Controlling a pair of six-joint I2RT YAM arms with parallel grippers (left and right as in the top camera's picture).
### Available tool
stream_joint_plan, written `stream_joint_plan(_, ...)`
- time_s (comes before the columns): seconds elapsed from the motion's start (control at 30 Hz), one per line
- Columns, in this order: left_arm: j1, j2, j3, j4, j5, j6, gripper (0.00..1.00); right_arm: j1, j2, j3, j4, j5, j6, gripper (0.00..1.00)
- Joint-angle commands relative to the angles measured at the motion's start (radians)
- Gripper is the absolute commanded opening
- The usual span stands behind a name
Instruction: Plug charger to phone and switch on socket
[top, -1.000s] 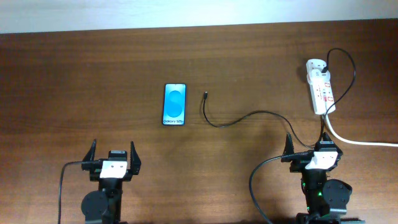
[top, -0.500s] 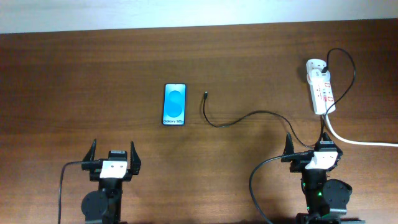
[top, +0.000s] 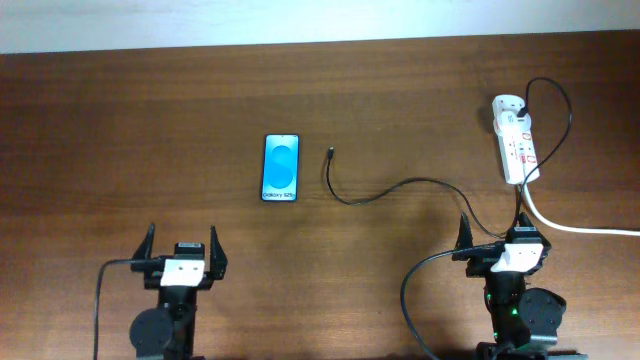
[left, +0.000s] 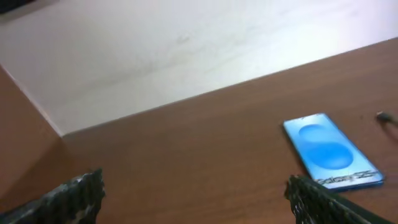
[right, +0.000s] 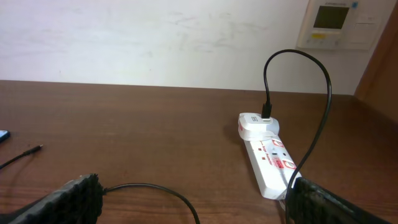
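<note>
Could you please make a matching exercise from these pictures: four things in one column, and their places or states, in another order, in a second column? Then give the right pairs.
Things: 1 phone; 2 charger tip; 3 socket; 4 left gripper.
Descriptions: A open, holding nothing; B white, on the right side of the table; C flat, blue screen up; D loose, beside the phone, not plugged in.
Pairs: 1-C, 2-D, 3-B, 4-A.
</note>
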Motion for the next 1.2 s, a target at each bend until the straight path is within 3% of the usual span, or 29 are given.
stream_joint_plan(0.0,0.006,-0.005,-0.005,0.011,0.182,0.014,0.99,-0.006,0.004,-0.007,-0.002,0.005,0.001,0.98)
stream_joint_plan(0.33,0.006,0.059,0.059,0.041,0.234,-0.219,0.99,-0.006,0.003,-0.007,-0.002,0.005,0.001,0.98)
stream_joint_plan(0.5,0.006,0.232,0.200,0.040,0.254,-0.225,0.99,-0.006,0.003,-0.007,-0.002,0.005,0.001,0.98)
stream_joint_plan(0.67,0.006,0.526,0.462,-0.001,0.327,-0.225,0.99,-0.006,0.004,-0.007,-0.002,0.005,0.001,0.98)
stream_joint_plan(0.8,0.006,0.774,0.734,-0.173,0.331,-0.224,0.99,-0.006,0.004,-0.007,-0.002,0.005,0.001,0.98)
stream_joint_plan(1.03,-0.059,1.271,1.338,-0.707,0.319,-0.122,0.99,-0.006,0.004,-0.007,-0.002,0.005,0.001,0.98)
stream_joint_plan(1.17,-0.080,1.474,1.518,-0.839,0.323,-0.124,0.99,-0.006,0.003,-0.007,-0.002,0.005,0.001,0.98)
